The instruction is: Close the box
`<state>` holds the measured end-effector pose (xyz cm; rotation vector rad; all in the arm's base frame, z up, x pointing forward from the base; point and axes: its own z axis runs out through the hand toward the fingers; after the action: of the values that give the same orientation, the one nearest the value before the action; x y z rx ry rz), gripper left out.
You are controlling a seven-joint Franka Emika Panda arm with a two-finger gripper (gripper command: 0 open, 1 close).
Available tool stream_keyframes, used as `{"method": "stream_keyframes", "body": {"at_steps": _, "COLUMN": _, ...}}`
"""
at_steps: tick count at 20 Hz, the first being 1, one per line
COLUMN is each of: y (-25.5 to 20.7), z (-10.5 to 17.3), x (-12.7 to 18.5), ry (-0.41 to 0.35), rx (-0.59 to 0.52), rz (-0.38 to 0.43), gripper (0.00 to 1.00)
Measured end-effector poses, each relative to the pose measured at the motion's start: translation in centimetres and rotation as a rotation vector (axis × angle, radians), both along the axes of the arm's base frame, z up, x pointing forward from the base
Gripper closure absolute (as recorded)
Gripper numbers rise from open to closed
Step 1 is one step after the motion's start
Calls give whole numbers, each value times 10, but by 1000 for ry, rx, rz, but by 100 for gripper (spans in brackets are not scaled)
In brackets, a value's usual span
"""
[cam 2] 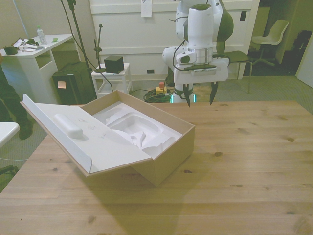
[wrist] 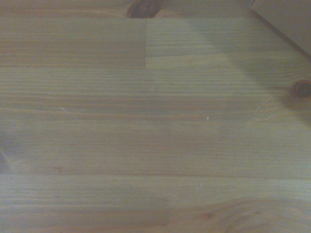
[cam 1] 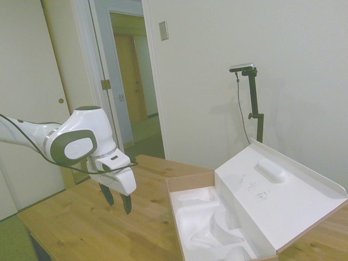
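Observation:
The box (cam 2: pixel 171 152) lies open on the wooden table, tan outside with a moulded white insert (cam 2: pixel 142 129) inside. Its wide lid (cam 2: pixel 85 134) leans back and outward toward the front view's left, white inner face up, with an oblong bump (cam 2: pixel 68 126) on it. In the side view the box (cam 1: pixel 187 182) sits at the right with the lid (cam 1: pixel 277 193) tilted away from the arm. My gripper (cam 2: pixel 200 100) hangs open above the table behind the box, toward the front view's right, holding nothing. The side view shows the gripper (cam 1: pixel 117 200) left of the box, well apart from it. A corner of the box (wrist: pixel 291 19) shows in the wrist view.
Bare wooden table (cam 2: pixel 254 161) spreads to the front view's right of the box. Behind the table stand a white shelf unit (cam 2: pixel 111 78), a dark cabinet (cam 2: pixel 73 88) and a chair (cam 2: pixel 271 36). A person's dark trouser leg shows at the front view's left edge.

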<state>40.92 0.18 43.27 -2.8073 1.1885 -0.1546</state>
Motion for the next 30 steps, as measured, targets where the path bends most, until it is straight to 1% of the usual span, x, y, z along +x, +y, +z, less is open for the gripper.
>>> {"method": "stream_keyframes", "body": {"at_steps": 2, "y": 0, "z": 0, "x": 0, "ry": 1, "rx": 2, "rz": -14, "gripper": 0}}
{"method": "stream_keyframes", "body": {"at_steps": 4, "y": -6, "z": 10, "x": 0, "ry": -22, "rx": 13, "rz": -36, "gripper": 0}}
{"method": "stream_keyframes", "body": {"at_steps": 6, "y": -37, "z": 24, "x": -11, "ry": -58, "rx": 36, "rz": -77, "gripper": 0}}
{"method": "stream_keyframes", "body": {"at_steps": 8, "y": -74, "z": 43, "x": -25, "ry": -100, "rx": 64, "rz": -114, "gripper": 0}}
{"method": "stream_keyframes", "body": {"at_steps": 11, "y": -122, "z": 86, "x": -41, "ry": -178, "rx": 101, "rz": -172, "gripper": 0}}
{"method": "stream_keyframes", "body": {"at_steps": 13, "y": -158, "z": 124, "x": -44, "ry": -242, "rx": 128, "rz": -229, "gripper": 0}}
{"method": "stream_keyframes", "body": {"at_steps": 15, "y": -188, "z": 165, "x": -41, "ry": -302, "rx": 150, "rz": -282, "gripper": 0}}
{"method": "stream_keyframes", "body": {"at_steps": 18, "y": -222, "z": 210, "x": -22, "ry": -370, "rx": 158, "rz": -338, "gripper": 0}}
{"method": "stream_keyframes", "body": {"at_steps": 20, "y": -242, "z": 230, "x": -2, "ry": -398, "rx": 146, "rz": -380, "gripper": 0}}
{"method": "stream_keyframes", "body": {"at_steps": 24, "y": -286, "z": 258, "x": 42, "ry": -441, "rx": 115, "rz": -481, "gripper": 0}}
{"method": "stream_keyframes", "body": {"at_steps": 27, "y": -324, "z": 278, "x": 62, "ry": -482, "rx": 76, "rz": -563, "gripper": 0}}
{"method": "stream_keyframes", "body": {"at_steps": 30, "y": -361, "z": 282, "x": 79, "ry": -501, "rx": 40, "rz": -625, "gripper": 0}}
